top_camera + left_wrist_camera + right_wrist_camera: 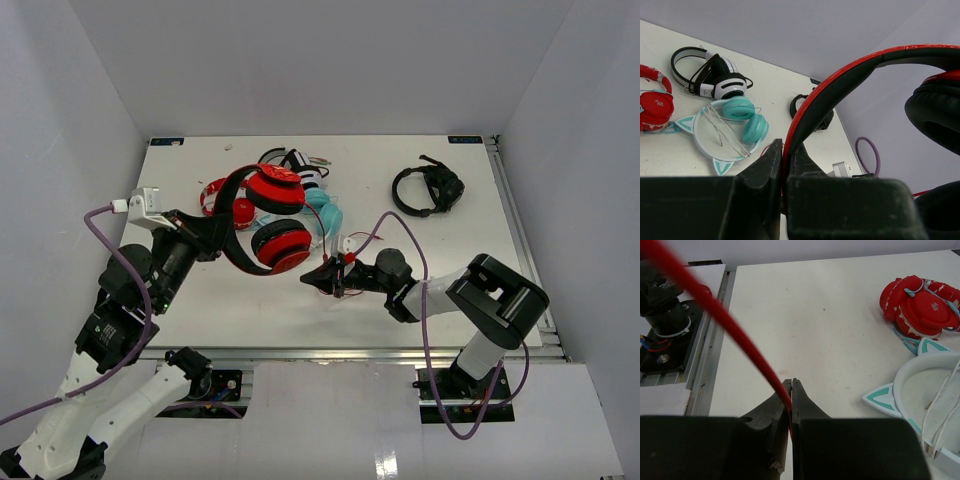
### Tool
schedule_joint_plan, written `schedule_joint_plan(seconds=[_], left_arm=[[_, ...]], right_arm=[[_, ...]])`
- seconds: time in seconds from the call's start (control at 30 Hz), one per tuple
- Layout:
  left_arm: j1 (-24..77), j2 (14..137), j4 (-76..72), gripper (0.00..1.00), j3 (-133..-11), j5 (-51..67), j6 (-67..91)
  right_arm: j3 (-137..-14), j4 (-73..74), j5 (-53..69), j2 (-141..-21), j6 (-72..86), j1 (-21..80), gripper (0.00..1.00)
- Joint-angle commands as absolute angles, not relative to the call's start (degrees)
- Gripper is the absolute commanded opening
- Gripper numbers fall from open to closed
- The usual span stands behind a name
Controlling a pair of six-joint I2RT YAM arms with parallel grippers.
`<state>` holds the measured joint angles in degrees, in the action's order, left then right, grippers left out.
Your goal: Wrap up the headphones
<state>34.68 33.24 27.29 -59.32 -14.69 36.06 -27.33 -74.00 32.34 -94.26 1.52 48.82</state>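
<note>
The headphones (278,217) have a black headband with red trim and round red-and-black ear cups. My left gripper (222,243) is shut on the headband and holds the pair lifted over the table's left middle. In the left wrist view the headband (840,85) runs up from between the shut fingers, whose gripper (786,155) sits low in frame, with an ear cup (935,115) at the right. My right gripper (320,277) is shut on the thin red cable (715,310), which runs up to the left from the gripper (791,385).
A smaller all-red pair (220,198), a white-and-black pair (300,165) and a teal cat-ear pair (325,215) lie behind the lifted headphones. An all-black headset (427,190) lies at the back right. White walls enclose the table (450,280).
</note>
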Motion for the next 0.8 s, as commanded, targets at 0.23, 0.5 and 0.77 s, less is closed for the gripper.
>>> schedule_joint_plan(seconds=[0.23,0.5,0.77], left_arm=[[34.89,28.46,19.47,0.00,-56.98,-1.69,42.05],[34.89,27.25,21.89,0.00,-59.06,13.87,37.31],[34.89,27.71,28.15,0.00,-54.25,35.22,24.87]], right_arm=[[-30.25,-108.11,32.52,-95.47,7.79,48.60,0.08],[-29.49,-107.93,30.88,-95.40,9.46,46.53,0.08],[-31.44,-96.04,25.29,-89.55,9.37,41.99,0.08]])
